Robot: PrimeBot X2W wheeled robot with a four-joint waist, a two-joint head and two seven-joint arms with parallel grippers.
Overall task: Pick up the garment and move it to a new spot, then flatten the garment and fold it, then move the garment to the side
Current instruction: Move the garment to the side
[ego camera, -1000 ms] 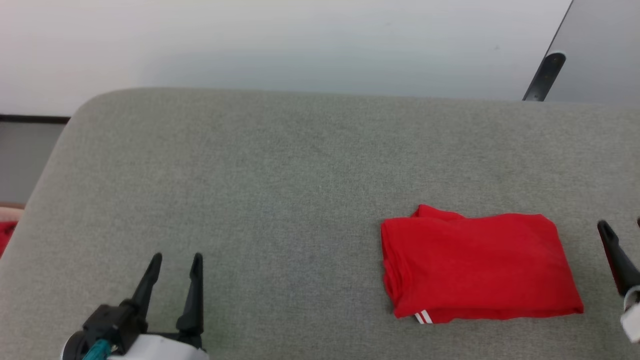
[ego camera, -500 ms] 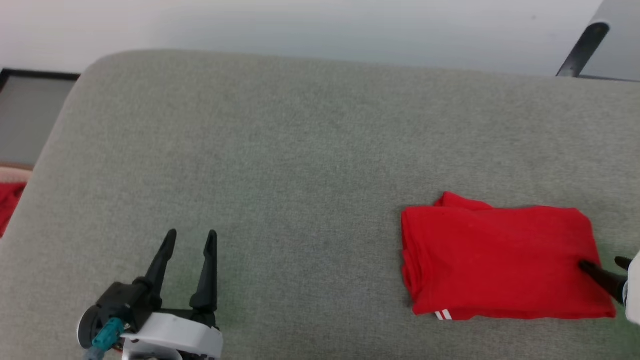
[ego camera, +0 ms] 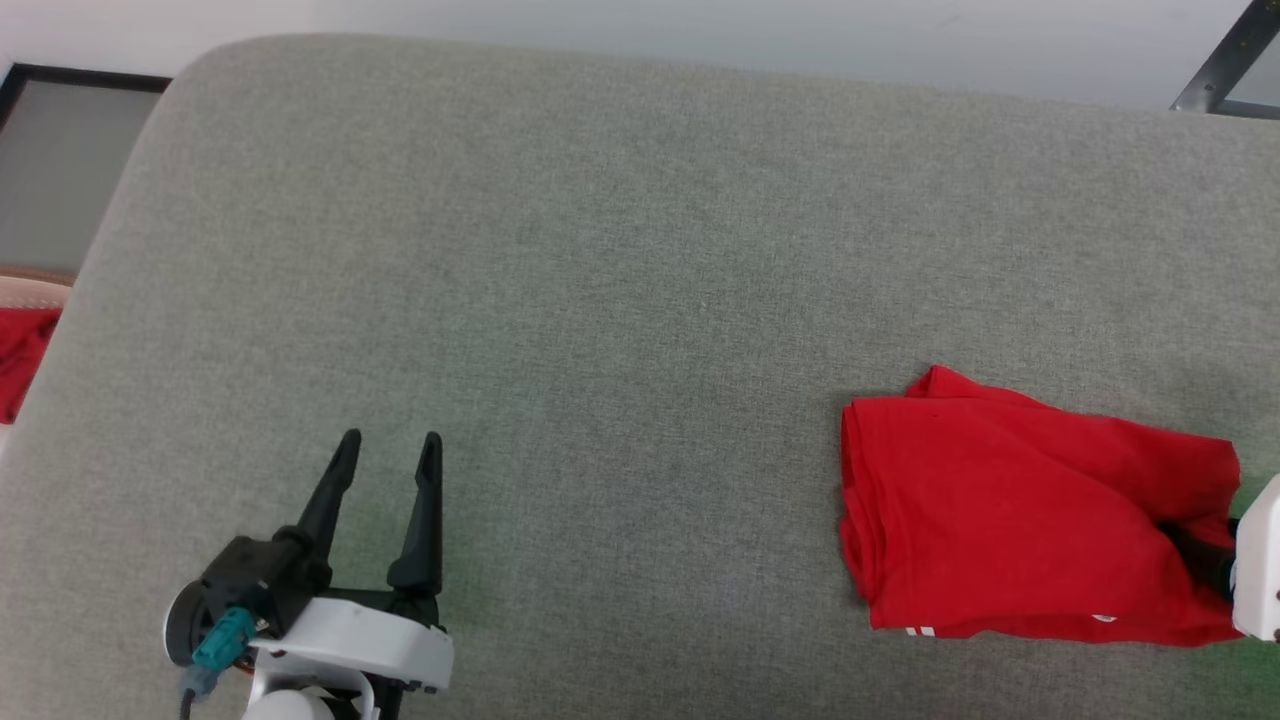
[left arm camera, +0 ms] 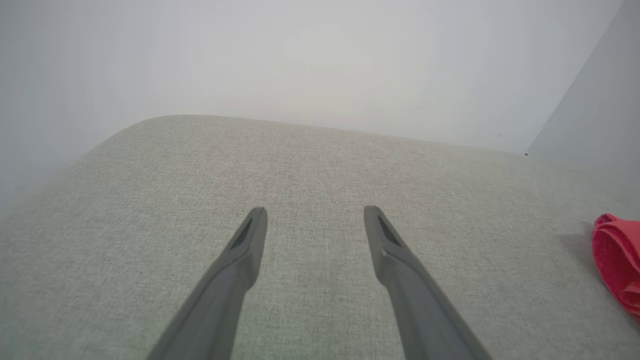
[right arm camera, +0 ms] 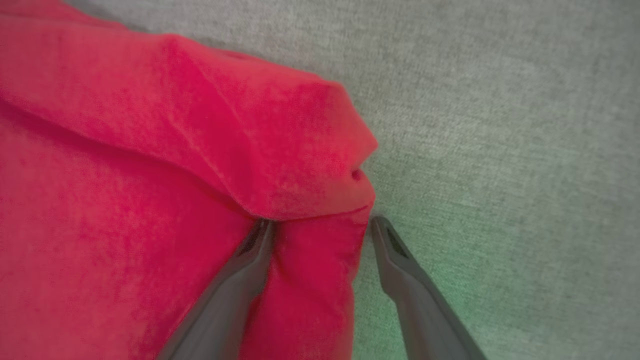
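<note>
my right gripper stands wide open astride the shirt's right edge, 1 finger tucked at a raised fold, 1 on the cushion. i judge the shirt light, soft and floppy, so i should pinch that layered edge. the head view adds my left gripper, open and empty, well apart from the shirt.

The folded red knit garment lies near the grey fabric-padded surface's front right corner. The right gripper straddles its right edge, and the left gripper is front-left, well apart.
</note>
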